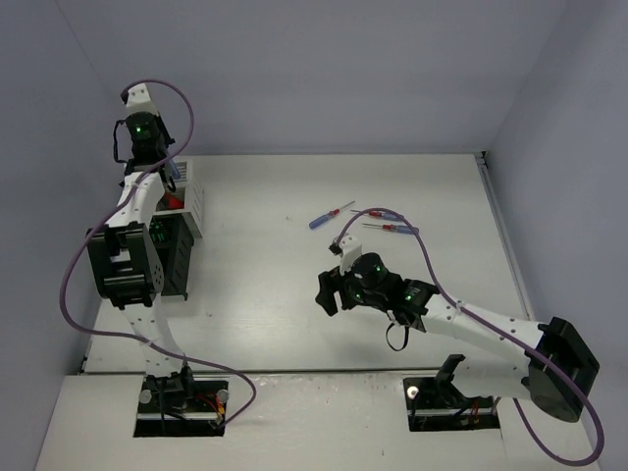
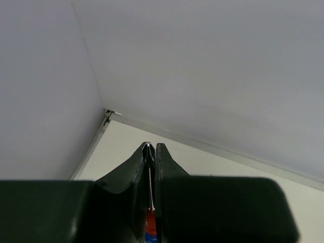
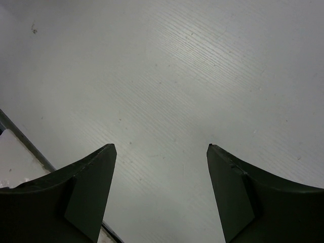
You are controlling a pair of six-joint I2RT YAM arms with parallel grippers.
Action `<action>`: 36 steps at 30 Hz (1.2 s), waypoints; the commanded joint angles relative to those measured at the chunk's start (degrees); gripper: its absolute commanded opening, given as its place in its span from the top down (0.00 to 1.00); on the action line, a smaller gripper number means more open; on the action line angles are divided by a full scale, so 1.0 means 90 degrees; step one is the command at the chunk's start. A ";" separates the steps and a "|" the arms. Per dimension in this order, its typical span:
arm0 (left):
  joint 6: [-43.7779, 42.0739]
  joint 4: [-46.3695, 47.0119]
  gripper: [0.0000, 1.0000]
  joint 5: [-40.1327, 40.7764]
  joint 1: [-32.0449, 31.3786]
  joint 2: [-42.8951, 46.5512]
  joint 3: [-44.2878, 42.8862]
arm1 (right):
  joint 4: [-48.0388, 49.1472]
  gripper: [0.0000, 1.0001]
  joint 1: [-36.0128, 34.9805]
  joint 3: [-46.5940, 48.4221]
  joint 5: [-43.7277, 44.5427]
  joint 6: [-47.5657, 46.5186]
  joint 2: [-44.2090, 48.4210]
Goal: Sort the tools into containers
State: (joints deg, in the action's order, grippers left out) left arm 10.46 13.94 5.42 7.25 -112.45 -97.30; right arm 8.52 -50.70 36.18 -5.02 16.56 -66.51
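- Left pincer is clenched on a thin blue-and-red-handled screwdriver, by the white slatted bin.
- Right pincer is released, empty, above the tabletop.
- I should lower the screwdriver well inside the bin before letting go.

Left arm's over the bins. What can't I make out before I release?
1. Top view: the left arm covers all but parts of a white bin and a black bin; contents mostly hidden.
2. Left wrist view: the shut left gripper hides the held screwdriver except a thin shaft and a red-and-blue bit; no bin in frame.
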 commanded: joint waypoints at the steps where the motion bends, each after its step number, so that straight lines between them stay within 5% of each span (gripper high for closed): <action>1: -0.0195 0.0482 0.92 -0.0288 0.0045 -0.0120 -0.0189 | 0.0255 0.30 -0.0012 0.0237 -0.0059 0.0093 0.0017; 10: -0.0129 0.0463 0.52 -0.0509 0.0045 0.0304 0.0159 | 0.0153 0.31 -0.0012 0.0433 0.0528 0.0521 -0.0047; 15: 0.0310 0.0426 0.25 -0.0759 0.0011 0.1531 0.0738 | -0.0169 0.31 0.0004 0.1270 0.2369 0.1287 -0.0795; 20: 0.0982 -0.0499 0.15 -0.0979 -0.0082 0.2995 0.1404 | -0.0272 0.27 0.0306 0.2472 0.3421 0.1933 -0.2118; 28: 0.1716 -0.3166 0.14 -0.1705 -0.0368 0.4951 0.2588 | -0.1232 0.29 0.0883 0.4918 0.4309 0.2991 -0.4455; 36: 0.1379 -0.3766 0.14 -0.1468 -0.2021 0.6004 0.4372 | -0.2159 0.30 0.1190 0.6859 0.4860 0.3582 -0.6191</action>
State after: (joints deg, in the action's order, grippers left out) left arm 23.06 -16.37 -7.28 -5.42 -59.98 -62.90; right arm -6.35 -41.28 90.56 32.69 43.72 -117.89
